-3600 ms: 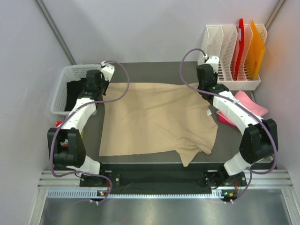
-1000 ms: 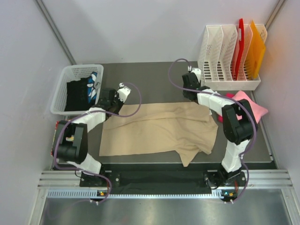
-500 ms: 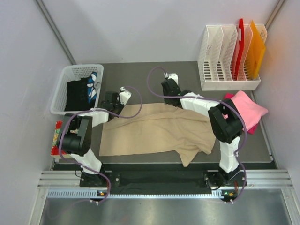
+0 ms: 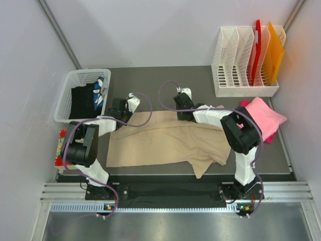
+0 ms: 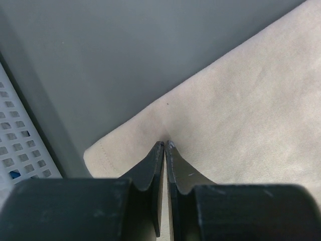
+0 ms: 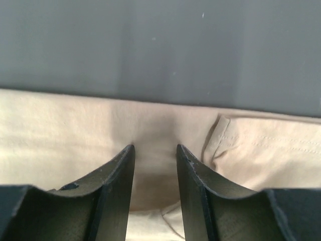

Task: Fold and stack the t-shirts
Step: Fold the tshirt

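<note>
The left pincer [image 5: 164, 144] is pinched shut on the tan t-shirt [image 5: 241, 100]; the right pincer [image 6: 154, 147] is held parted, empty; the fold may be dragged askew by one-sided pulling.

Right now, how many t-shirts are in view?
At least 3: the tan t-shirt lies partly folded mid-table; the light pink t-shirt sits bunched on top of a magenta one at the right edge, near the file rack. Dark items in the basket cannot be identified.

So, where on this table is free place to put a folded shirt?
The widest patch is the dark table strip behind the tan cloth t-shirt, between the white mesh basket and the white slotted rack. A smaller one is at the near right corner, in front of the bright pink t-shirt. The left edge by the basket is crowded by the left arm.
</note>
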You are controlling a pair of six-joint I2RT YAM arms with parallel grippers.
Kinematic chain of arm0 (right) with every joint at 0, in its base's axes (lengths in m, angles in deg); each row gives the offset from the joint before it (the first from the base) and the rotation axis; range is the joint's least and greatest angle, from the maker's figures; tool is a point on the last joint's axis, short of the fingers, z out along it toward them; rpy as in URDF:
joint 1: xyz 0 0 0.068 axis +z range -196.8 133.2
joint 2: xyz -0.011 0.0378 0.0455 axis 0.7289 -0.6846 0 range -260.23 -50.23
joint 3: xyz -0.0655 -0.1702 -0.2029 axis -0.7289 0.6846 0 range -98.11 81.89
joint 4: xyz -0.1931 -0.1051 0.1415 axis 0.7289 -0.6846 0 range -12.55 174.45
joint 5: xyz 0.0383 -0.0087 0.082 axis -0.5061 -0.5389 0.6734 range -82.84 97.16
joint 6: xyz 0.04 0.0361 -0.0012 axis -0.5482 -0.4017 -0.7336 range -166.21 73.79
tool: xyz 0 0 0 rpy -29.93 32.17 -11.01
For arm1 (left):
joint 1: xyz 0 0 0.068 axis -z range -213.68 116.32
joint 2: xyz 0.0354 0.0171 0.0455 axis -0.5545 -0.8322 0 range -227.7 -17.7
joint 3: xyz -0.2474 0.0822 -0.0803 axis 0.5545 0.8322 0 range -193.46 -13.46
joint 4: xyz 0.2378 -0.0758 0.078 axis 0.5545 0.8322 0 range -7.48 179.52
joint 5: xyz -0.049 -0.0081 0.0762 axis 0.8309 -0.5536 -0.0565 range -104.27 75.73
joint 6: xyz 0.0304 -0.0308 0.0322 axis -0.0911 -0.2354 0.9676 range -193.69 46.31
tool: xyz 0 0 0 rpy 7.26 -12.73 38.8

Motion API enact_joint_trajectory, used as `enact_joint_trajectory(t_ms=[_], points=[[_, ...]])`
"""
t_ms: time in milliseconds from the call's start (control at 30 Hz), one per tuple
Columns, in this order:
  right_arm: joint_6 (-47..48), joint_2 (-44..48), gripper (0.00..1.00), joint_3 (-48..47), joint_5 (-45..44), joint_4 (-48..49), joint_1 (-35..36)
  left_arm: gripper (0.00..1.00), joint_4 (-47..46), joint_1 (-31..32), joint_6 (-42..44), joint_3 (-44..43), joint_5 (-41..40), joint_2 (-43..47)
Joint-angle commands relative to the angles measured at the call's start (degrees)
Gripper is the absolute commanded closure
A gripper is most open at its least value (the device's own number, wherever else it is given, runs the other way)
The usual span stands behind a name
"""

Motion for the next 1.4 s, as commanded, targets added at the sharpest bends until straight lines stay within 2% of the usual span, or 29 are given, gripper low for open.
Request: enact_joint_trajectory(t_ms=[0, 267, 633, 833, 967, 1167, 1300, 1367], points=[[-2.3, 5.2, 0.61, 4.2, 0.0, 2.8, 2.5, 0.89, -0.8, 0.1, 0.0, -1.2, -1.9, 0.5], [-4.9, 10.4, 0.61, 11.8, -3.7, 5.3, 6.7, 0.9, -1.1, 0.1, 0.2, -1.9, -3.1, -1.7], [-8.3, 17.4, 0.61, 18.7, -11.4, 3.7, 11.6, 0.9, -1.2, 0.4, 0.7, -2.0, -4.3, -2.2], [-9.5, 23.9, 0.56, 20.9, -16.5, 1.3, 12.3, 0.9, -1.9, 0.4, 1.2, -1.6, -5.2, -2.2], [-7.0, 22.4, 0.55, 16.7, -16.8, 0.7, 7.8, 0.91, -1.6, 0.4, 1.1, -1.7, -5.3, -1.7], [-4.0, 11.4, 0.57, 4.9, -12.2, -0.6, 0.7, 0.91, -1.0, 0.4, 1.4, -1.2, -5.7, 0.0], [-2.5, 4.9, 0.58, -5.0, -12.1, -4.2, 0.4, 0.91, -0.9, 0.4, 1.4, -0.4, -5.3, 1.7], [-2.4, 3.0, 0.59, -6.5, -11.9, -4.7, 0.4, 0.91, -0.9, 0.4, 1.5, 0.0, -5.3, 2.3]])
